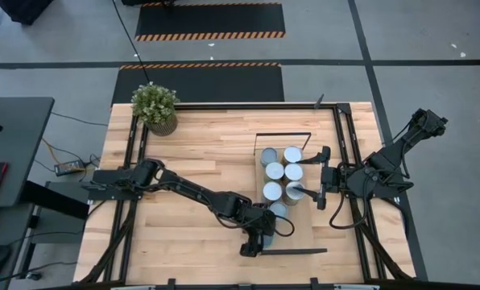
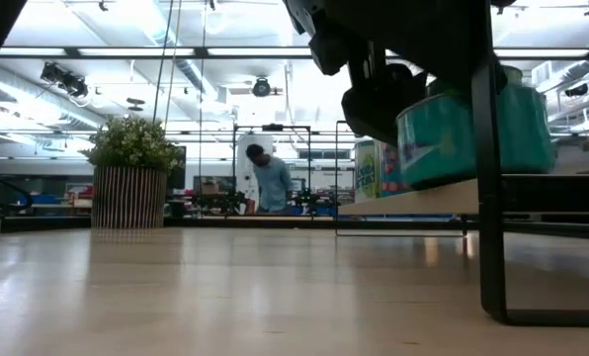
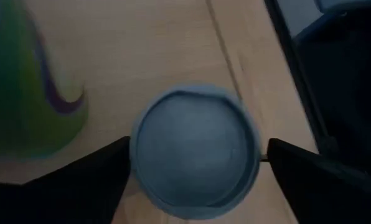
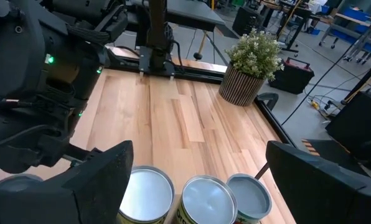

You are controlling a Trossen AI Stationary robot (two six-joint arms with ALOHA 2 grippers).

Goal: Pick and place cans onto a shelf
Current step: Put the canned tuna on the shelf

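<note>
The shelf [image 1: 308,229] stands at the table's right, its light board framed in black. Several cans [image 1: 275,171] with silvery tops stand in two rows on its far half; three of them show in the right wrist view [image 4: 207,199]. My left gripper [image 1: 264,235] is over the shelf's near end, open around one more can [image 3: 195,152], which shows teal in the low view [image 2: 472,129]. My right gripper [image 1: 322,176] waits open and empty at the shelf's right side, level with the rows, its fingers pointing toward them [image 4: 199,152]. My left gripper straddles the can's round side wall just under its top rim [image 3: 133,155], one finger on each side. The fingers [image 3: 79,186] come from above, pointing down. The can is upright at the shelf board's height; whether it stands on the board or hangs just above, I cannot tell.
A potted plant [image 1: 155,106] stands at the table's far left corner. The shelf's black end frame [image 2: 492,198] rises close beside the can between my left gripper's open fingers. Bare planked tabletop [image 1: 200,153] lies left of the shelf. A person [image 2: 267,180] stands in the room beyond the table.
</note>
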